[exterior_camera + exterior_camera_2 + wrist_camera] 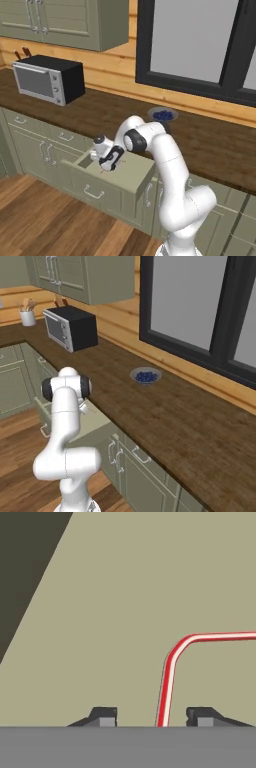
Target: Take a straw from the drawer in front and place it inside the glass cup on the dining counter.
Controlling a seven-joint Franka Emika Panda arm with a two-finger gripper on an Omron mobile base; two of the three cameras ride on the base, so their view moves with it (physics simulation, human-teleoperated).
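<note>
From the left base view, the gripper [105,167] reaches down into the open drawer [131,176]. The right base view shows the arm over that drawer [95,425]. In the hand view, the straw [170,671] lies on the drawer floor between parted fingertips [104,716], nearer the right one, untouched, lined up for pinching.

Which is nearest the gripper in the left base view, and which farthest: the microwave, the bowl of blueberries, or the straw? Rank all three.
1. Straw, in the open drawer right at the gripper.
2. Bowl of blueberries, on the wall counter behind and to the right.
3. Microwave, far left on the counter.
</note>
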